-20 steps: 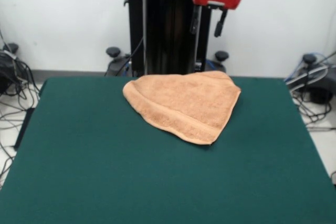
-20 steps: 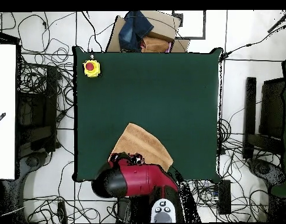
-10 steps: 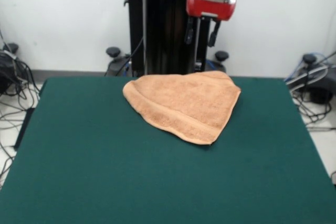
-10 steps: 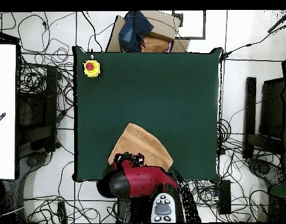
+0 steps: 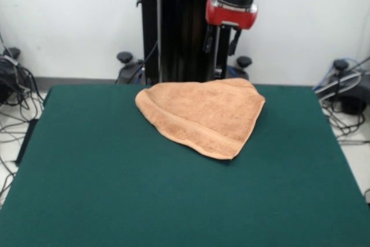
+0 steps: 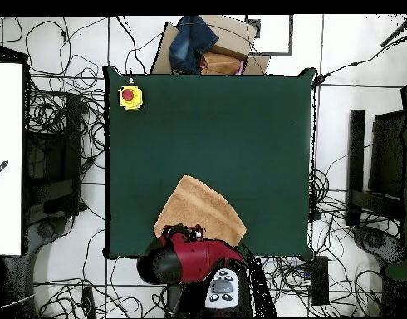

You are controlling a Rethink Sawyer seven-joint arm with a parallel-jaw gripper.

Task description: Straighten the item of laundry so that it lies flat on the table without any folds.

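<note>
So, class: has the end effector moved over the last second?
Yes. In the front view the end effector has dropped slightly and shifted left against the black pedestal column, while the towel lies unchanged.

Arm: the wrist section in the front view is a black ribbed cylinder ending in a glossy red collar with a pale plate on its underside. The gripper (image 5: 222, 39) below it consists of two slim black prongs. Behind stands a black column with a thin cable. From overhead, the arm (image 6: 194, 259) is a rounded red shell with black joints and a grey button panel.
</note>
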